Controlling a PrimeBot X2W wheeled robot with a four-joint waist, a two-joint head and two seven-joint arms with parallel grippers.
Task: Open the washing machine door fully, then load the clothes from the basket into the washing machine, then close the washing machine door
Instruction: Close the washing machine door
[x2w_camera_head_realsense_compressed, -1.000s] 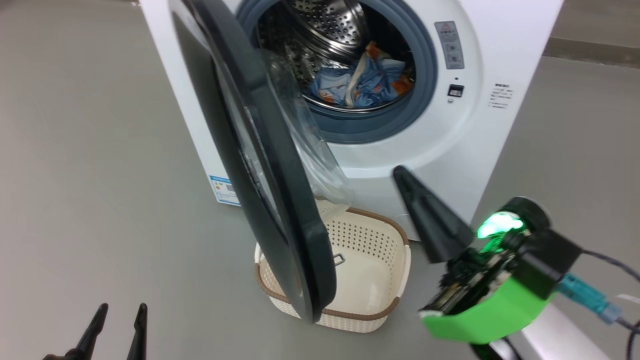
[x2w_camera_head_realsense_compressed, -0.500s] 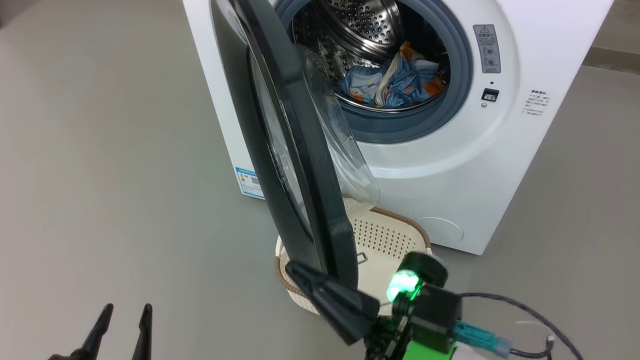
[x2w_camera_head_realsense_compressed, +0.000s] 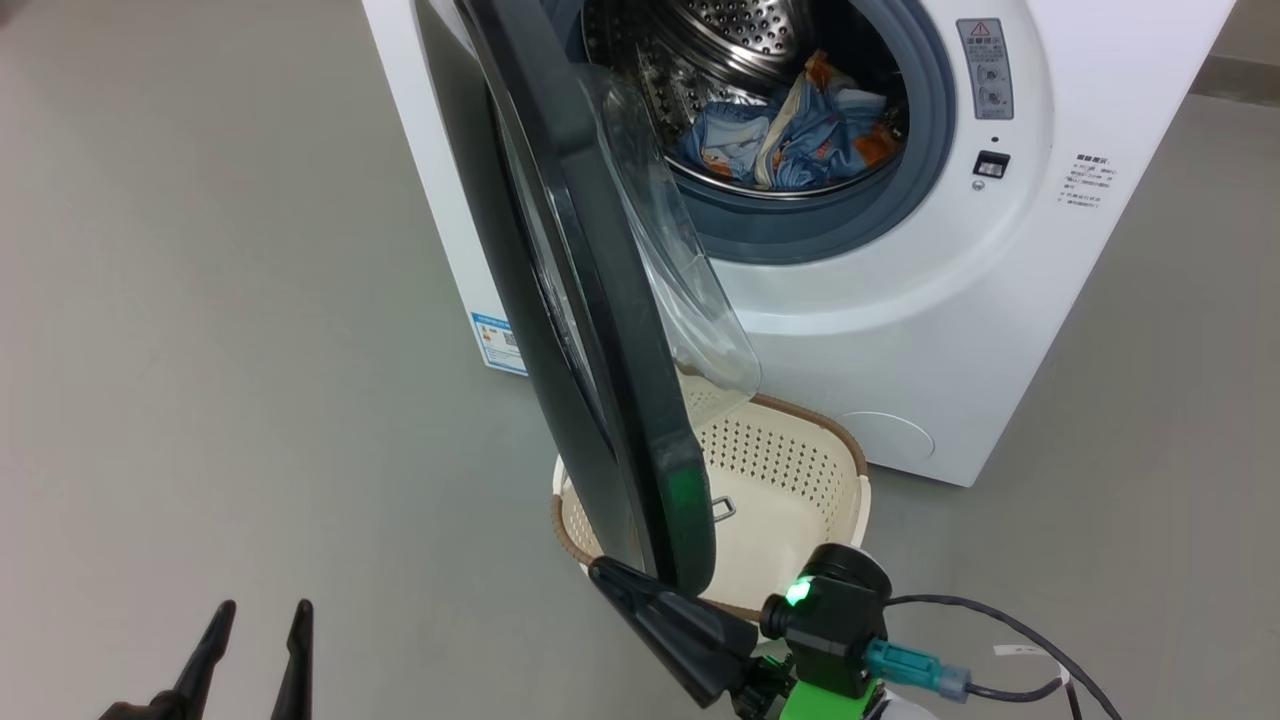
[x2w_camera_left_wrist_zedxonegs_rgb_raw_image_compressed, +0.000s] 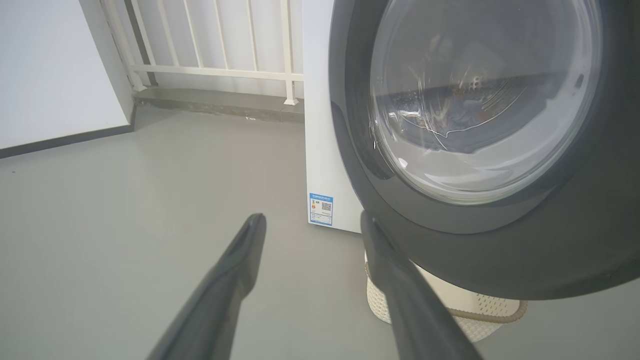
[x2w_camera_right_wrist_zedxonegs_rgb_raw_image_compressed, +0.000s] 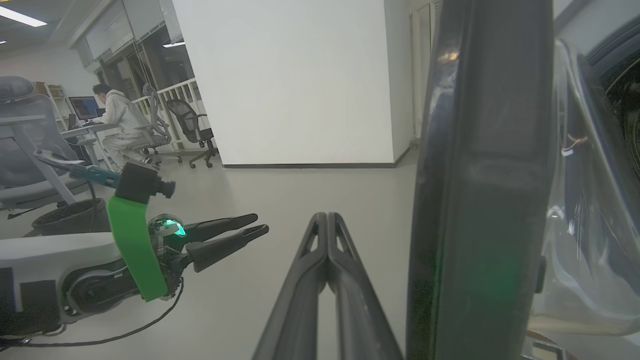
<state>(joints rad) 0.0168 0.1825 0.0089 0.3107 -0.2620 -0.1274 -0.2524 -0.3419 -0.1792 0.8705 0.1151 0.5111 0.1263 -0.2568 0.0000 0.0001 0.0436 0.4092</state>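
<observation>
The white washing machine (x2w_camera_head_realsense_compressed: 900, 330) stands with its black round door (x2w_camera_head_realsense_compressed: 610, 330) swung out, edge-on to me. Blue bear-print clothes (x2w_camera_head_realsense_compressed: 790, 140) lie in the steel drum. Under the door, the cream basket (x2w_camera_head_realsense_compressed: 800, 470) on the floor holds no clothes. My right gripper (x2w_camera_head_realsense_compressed: 603, 572) is shut on nothing, its tip at the door's lower rim. The right wrist view has the shut right gripper (x2w_camera_right_wrist_zedxonegs_rgb_raw_image_compressed: 326, 218) just left of the door's edge (x2w_camera_right_wrist_zedxonegs_rgb_raw_image_compressed: 480, 175). My left gripper (x2w_camera_head_realsense_compressed: 264, 610) is open and empty at lower left, facing the door's outer glass (x2w_camera_left_wrist_zedxonegs_rgb_raw_image_compressed: 480, 100).
Grey floor (x2w_camera_head_realsense_compressed: 200, 300) lies all around the machine. A blue label (x2w_camera_left_wrist_zedxonegs_rgb_raw_image_compressed: 320, 209) marks the washer's front corner. A white wall (x2w_camera_right_wrist_zedxonegs_rgb_raw_image_compressed: 290, 80) stands behind. Far off, a person (x2w_camera_right_wrist_zedxonegs_rgb_raw_image_compressed: 117, 115) sits at a desk among office chairs (x2w_camera_right_wrist_zedxonegs_rgb_raw_image_compressed: 192, 125).
My right gripper swung from right of the basket down and left to the door's lower rim. The head camera shifted, moving the whole picture. The left gripper stayed put.
</observation>
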